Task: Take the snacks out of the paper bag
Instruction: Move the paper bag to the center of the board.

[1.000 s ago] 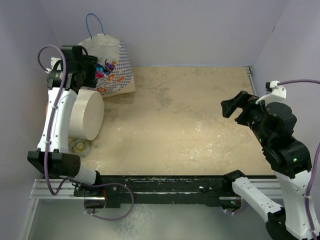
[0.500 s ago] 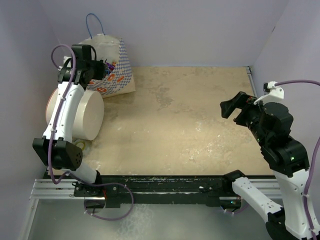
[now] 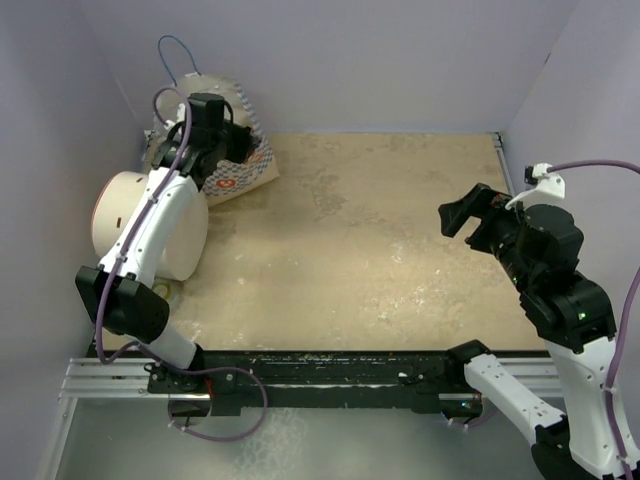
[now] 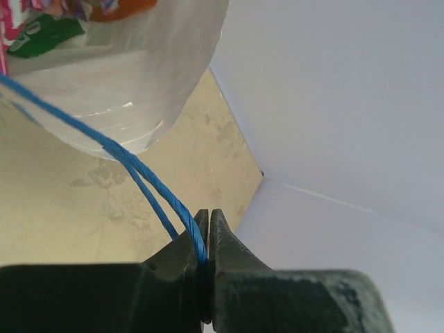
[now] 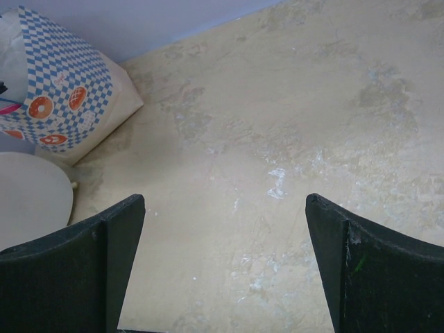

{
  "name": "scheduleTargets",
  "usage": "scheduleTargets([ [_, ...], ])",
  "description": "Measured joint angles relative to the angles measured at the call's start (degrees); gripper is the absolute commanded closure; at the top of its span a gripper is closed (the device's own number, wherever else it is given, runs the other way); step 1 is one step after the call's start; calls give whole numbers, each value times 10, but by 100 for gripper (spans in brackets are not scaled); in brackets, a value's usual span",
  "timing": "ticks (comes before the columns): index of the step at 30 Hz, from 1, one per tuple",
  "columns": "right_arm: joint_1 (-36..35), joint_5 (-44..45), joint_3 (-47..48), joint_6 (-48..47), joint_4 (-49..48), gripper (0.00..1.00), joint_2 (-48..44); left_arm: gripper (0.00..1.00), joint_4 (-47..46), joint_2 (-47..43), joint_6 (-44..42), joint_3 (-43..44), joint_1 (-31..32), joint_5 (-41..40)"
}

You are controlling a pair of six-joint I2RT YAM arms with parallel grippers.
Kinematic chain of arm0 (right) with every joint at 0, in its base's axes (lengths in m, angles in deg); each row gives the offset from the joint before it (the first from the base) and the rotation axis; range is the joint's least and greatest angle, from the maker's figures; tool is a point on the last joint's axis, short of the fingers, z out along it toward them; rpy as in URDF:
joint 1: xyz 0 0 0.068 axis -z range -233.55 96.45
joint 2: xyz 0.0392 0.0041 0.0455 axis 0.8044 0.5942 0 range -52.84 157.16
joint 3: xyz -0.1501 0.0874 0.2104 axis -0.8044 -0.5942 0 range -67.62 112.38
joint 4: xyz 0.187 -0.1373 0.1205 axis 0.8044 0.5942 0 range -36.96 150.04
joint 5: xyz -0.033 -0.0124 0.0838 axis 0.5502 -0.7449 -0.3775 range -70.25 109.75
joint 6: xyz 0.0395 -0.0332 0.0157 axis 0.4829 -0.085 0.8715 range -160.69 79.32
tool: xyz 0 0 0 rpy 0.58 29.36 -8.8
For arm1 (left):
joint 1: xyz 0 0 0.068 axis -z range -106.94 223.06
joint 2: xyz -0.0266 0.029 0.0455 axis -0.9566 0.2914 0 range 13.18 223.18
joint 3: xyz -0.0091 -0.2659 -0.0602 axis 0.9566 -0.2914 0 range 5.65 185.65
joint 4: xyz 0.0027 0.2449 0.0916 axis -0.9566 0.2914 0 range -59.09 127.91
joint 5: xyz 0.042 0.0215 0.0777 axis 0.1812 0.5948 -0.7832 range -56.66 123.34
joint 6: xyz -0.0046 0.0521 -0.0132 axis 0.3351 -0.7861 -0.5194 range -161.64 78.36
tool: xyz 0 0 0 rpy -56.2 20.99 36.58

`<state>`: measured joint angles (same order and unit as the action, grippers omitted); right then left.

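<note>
Clearly the left gripper (image 4: 209, 216) has its fingers clenched on the thin blue cord handle (image 4: 139, 170) of the paper bag (image 3: 250, 172). Both strands of the loop run in deep between the jaws. In the top view the bag sits at about ten o'clock on the table (image 3: 380, 230), pressed against the back wall just beyond the white cylinder (image 3: 120, 215), which lies at nine o'clock. The snacks (image 4: 41, 31) are inside the bag. The left wrist view catches a green packet and scraps of pink and orange at its mouth, at eleven o'clock in that picture. The right gripper (image 5: 223, 201) hangs over bare table at three o'clock with its fingers spread wide and nothing between them, well apart from the bag. My reading is that the handle is being used to steady or tip the bag. To do that well, the pull should be slow and in line with the cord, because a jerk could tear the paper. The right arm would then need to cross toward ten o'clock and enter the mouth squarely. As for writing, none can be read: the bag's blue-and-white check carries only orange ring-shaped marks, and the print on the packets is too blurred to make out.
</note>
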<state>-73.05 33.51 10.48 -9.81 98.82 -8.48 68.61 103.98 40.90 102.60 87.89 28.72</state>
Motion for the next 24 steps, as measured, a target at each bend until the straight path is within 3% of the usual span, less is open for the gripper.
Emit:
scheduleTargets([
  [12,0,0,-11,5,-19,0,6,91,-28,28,-88,-12,146,42],
  [24,0,0,-44,10,-59,1,0,91,-13,-137,-67,-188,302,25],
])
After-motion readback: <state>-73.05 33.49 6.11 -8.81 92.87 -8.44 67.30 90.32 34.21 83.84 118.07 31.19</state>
